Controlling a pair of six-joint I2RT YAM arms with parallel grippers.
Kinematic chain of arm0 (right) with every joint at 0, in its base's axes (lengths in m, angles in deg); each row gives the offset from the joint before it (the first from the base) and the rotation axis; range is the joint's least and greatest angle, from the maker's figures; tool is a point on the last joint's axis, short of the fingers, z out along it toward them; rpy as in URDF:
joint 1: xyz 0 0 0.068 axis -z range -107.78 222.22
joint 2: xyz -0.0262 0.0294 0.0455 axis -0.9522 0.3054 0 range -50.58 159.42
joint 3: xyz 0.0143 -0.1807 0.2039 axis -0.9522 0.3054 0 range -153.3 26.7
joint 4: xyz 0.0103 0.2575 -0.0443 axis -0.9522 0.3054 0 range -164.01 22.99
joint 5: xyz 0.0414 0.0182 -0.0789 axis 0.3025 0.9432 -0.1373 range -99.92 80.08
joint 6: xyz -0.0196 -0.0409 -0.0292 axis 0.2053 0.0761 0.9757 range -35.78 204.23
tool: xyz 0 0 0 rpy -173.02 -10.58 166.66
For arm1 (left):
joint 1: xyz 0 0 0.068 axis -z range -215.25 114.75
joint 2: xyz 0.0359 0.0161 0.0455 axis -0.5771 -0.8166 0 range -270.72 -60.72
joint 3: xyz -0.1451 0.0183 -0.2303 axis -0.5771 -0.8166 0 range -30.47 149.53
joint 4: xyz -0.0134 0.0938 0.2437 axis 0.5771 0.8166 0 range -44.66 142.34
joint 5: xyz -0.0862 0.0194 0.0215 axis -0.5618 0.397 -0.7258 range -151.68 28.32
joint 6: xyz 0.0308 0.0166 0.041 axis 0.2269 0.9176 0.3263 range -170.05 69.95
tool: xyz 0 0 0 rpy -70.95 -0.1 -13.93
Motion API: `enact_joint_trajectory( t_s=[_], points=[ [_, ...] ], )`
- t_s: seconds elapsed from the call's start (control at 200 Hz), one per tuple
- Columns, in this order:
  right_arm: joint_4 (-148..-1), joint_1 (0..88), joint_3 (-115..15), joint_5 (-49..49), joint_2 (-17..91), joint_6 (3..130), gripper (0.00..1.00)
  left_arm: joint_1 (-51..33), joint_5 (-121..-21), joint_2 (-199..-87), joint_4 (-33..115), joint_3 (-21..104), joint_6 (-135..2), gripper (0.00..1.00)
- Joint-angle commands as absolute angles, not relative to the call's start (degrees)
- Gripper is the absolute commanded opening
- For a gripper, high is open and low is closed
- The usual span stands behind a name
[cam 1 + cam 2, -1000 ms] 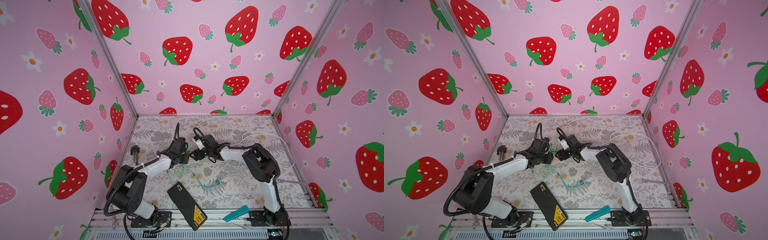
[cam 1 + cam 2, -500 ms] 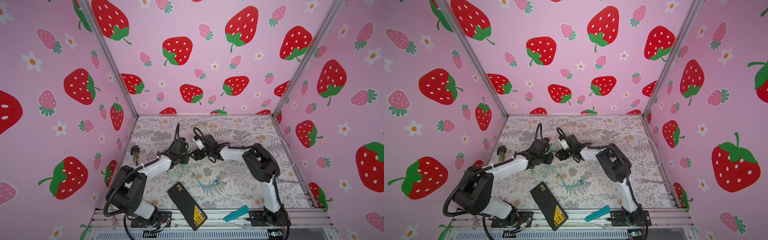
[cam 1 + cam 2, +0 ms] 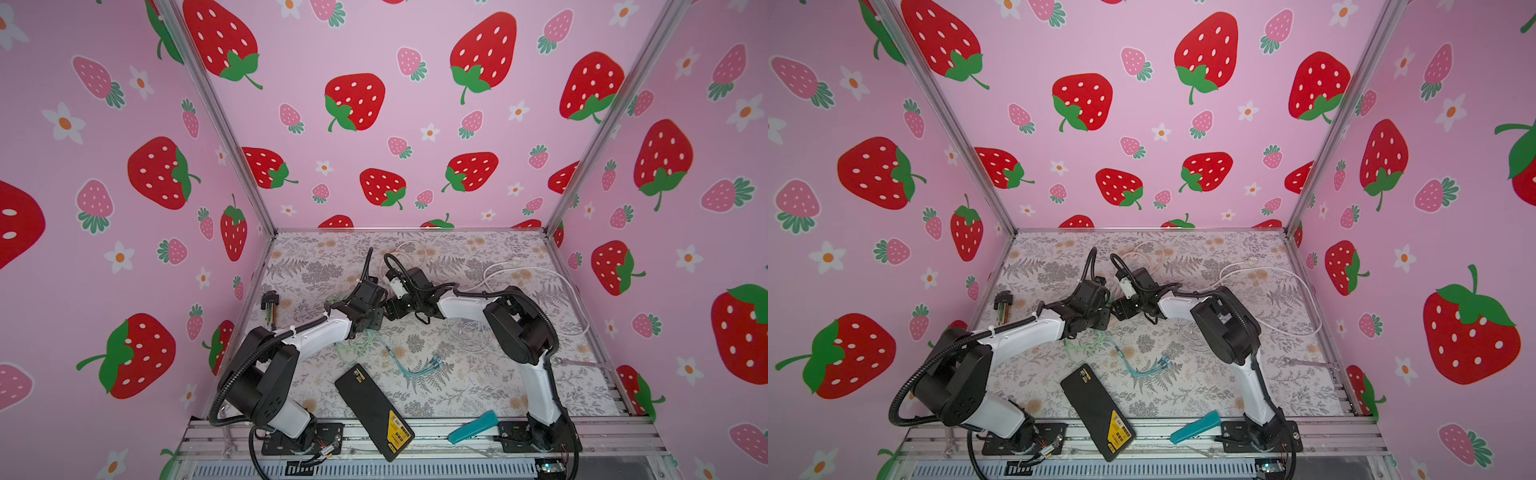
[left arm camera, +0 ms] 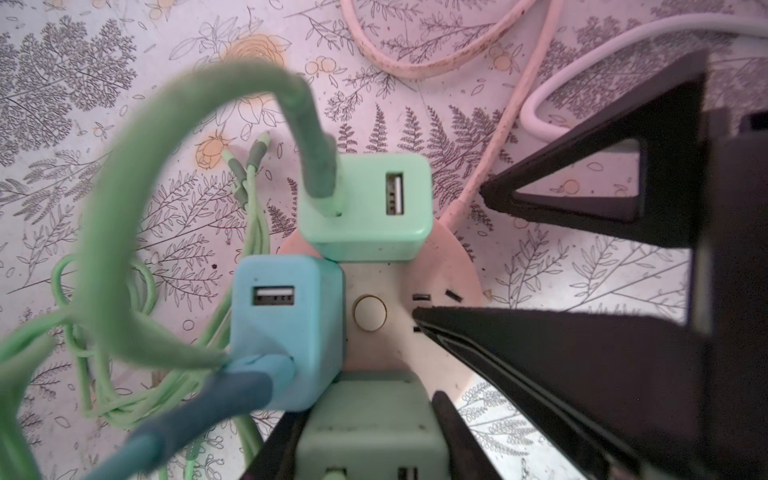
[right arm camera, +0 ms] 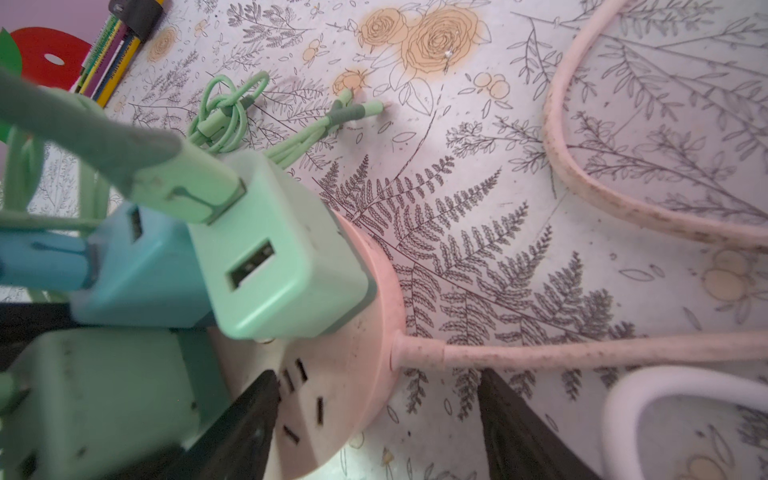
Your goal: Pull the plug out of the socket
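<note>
Left wrist view shows left gripper (image 4: pixel 363 409) clamping the mint plug (image 4: pixel 370 449) seated in the socket (image 4: pixel 399 357), twelve o'clock from the black box (image 3: pixel 374 411) in a top view; right gripper (image 5: pixel 377 373), half-open, straddles its rim; straight pull seems next.

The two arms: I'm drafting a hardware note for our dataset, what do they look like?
The left arm and right arm have glossy white links between bulky black joint housings. Black corrugated conduit runs along each; a white zip tie binds the left one. The right gripper has matte black wedge fingers, one with a triangular cutout.
</note>
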State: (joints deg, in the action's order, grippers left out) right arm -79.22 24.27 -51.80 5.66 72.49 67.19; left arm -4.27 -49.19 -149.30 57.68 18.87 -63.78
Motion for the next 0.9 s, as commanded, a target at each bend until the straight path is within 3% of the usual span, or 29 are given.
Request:
enact_joint_trajectory(
  t_s=[0.0,0.425,0.896],
  points=[
    [-67.9,24.4,-50.3,-1.5,78.7,69.6,0.76,-3.9,-50.8,-149.7,58.7,21.6,-62.6,0.21],
    [-62.6,24.6,-54.1,-4.0,82.1,70.9,0.77,-9.3,-60.9,-148.4,56.3,19.5,-67.4,0.21],
    [-61.1,24.6,-55.3,-6.6,83.5,70.4,0.77,-3.7,-45.6,-152.1,60.0,24.1,-63.1,0.20]
  ],
)
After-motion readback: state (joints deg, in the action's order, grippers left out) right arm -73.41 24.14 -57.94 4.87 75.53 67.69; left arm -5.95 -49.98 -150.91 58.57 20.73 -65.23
